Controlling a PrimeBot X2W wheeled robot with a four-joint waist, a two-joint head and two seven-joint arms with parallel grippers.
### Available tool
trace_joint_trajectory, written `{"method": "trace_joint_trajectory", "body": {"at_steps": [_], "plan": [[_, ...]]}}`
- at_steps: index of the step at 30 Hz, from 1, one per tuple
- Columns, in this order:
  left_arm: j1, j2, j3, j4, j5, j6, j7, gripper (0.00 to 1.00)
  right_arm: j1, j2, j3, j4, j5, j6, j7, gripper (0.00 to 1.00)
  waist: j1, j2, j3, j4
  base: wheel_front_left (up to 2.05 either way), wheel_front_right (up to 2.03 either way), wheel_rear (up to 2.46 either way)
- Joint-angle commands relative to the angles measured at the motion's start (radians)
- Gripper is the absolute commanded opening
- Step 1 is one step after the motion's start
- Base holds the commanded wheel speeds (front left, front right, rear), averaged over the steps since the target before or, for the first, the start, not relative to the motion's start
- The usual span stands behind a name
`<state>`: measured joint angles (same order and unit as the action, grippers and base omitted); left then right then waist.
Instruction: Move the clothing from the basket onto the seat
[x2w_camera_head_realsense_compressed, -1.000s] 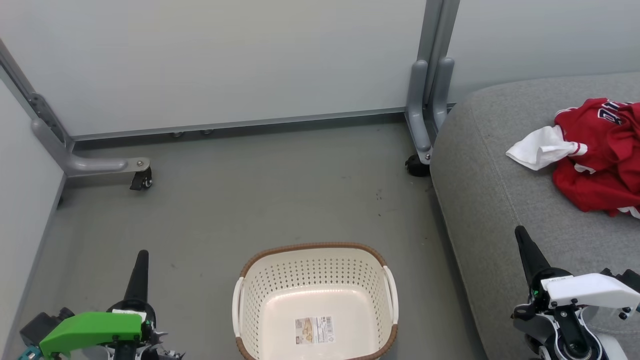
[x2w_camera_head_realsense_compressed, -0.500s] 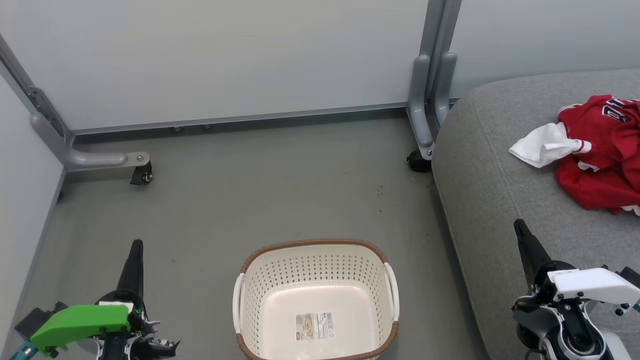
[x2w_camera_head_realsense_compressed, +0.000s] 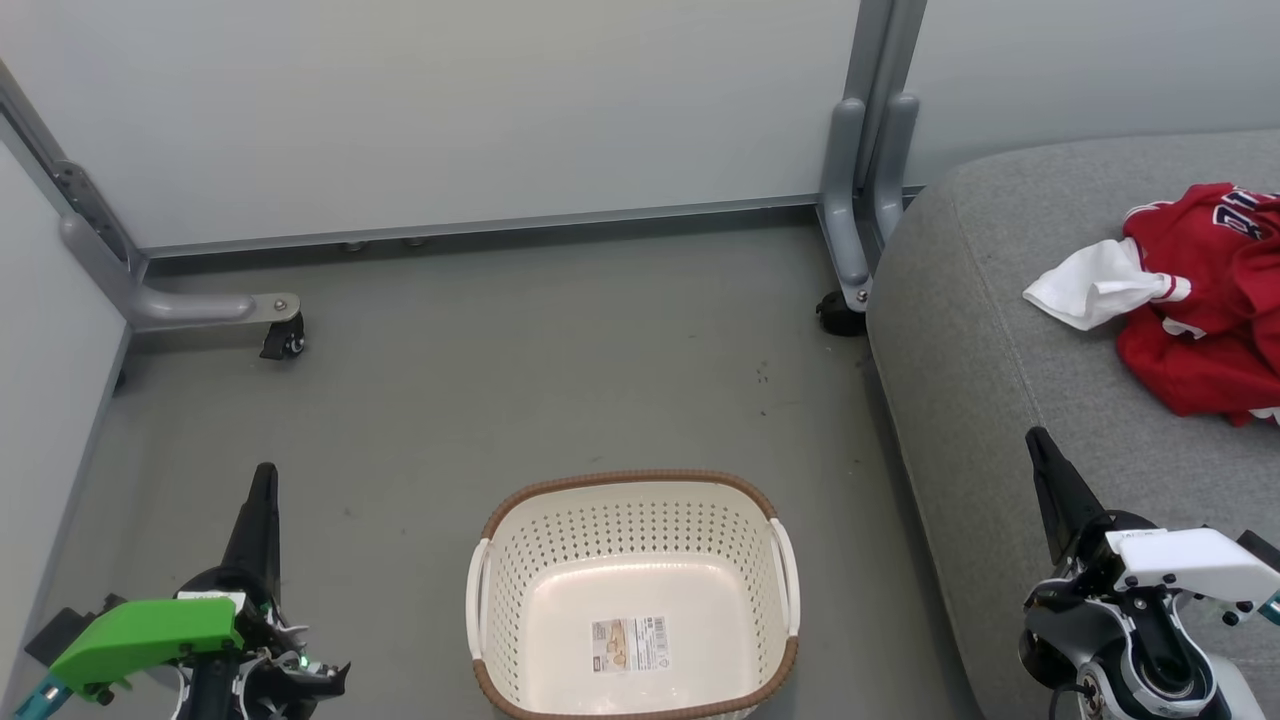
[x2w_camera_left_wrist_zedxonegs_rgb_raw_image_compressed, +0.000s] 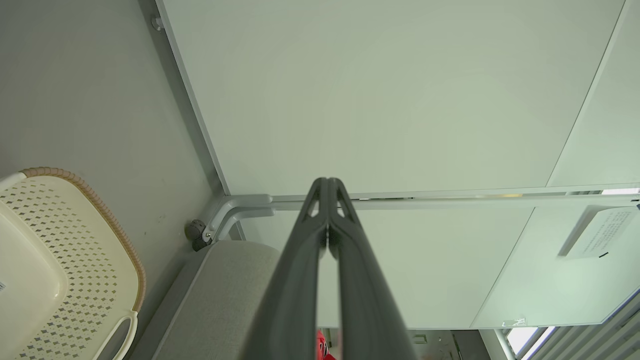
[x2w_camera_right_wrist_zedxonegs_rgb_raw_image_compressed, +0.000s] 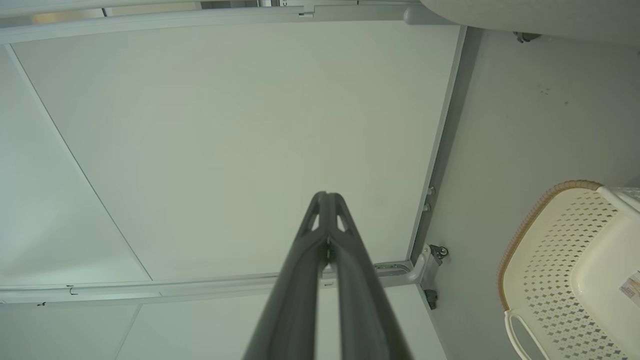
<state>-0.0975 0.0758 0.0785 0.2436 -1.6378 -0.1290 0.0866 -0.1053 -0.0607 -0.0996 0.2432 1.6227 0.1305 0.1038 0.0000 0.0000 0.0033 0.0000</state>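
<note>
The cream-white perforated plastic basket with the brown woven-look rim (x2w_camera_head_realsense_compressed: 630, 478) was seen at the lower centre of the head view, standing on the grey floor (x2w_camera_head_realsense_compressed: 500, 380) with a paper label (x2w_camera_head_realsense_compressed: 628, 644) on its bottom and no fabric in it. The red sports garments with white trim (x2w_camera_head_realsense_compressed: 1210, 310) and the white cloth piece (x2w_camera_head_realsense_compressed: 1095, 285) were found at the upper right, lying on the large grey woven-fabric seat (x2w_camera_head_realsense_compressed: 990, 340). The left gripper (x2w_camera_head_realsense_compressed: 263, 482) at the lower left and the right gripper (x2w_camera_head_realsense_compressed: 1042, 455) at the lower right were each held with fingers pressed together, nothing between them. The task was judged done. Little risk was foreseen. The white cloth piece, lying nearest the cushion's rounded edge, could be brushed off to the floor if the right gripper were swept across the seat. What lay past the right frame edge could not be checked.
</note>
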Motion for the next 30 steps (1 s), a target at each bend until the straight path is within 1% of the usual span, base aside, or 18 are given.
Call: {"method": "trace_joint_trajectory", "body": {"at_steps": [1,30], "plan": [[-0.018,-0.001,0.004,0.001,-0.006,-0.005,0.003,0.00,-0.006,0.001,-0.002,0.003,0.003,0.000,0.001,0.00,0.0000,0.0000,0.000,0.000,0.00,0.00,0.00],[-0.019,-0.009,0.014,0.002,0.008,-0.005,0.011,0.00,-0.007,0.004,-0.007,0.003,-0.004,0.000,0.007,0.00,0.0000,0.0000,0.000,0.000,0.00,0.00,0.00]]}}
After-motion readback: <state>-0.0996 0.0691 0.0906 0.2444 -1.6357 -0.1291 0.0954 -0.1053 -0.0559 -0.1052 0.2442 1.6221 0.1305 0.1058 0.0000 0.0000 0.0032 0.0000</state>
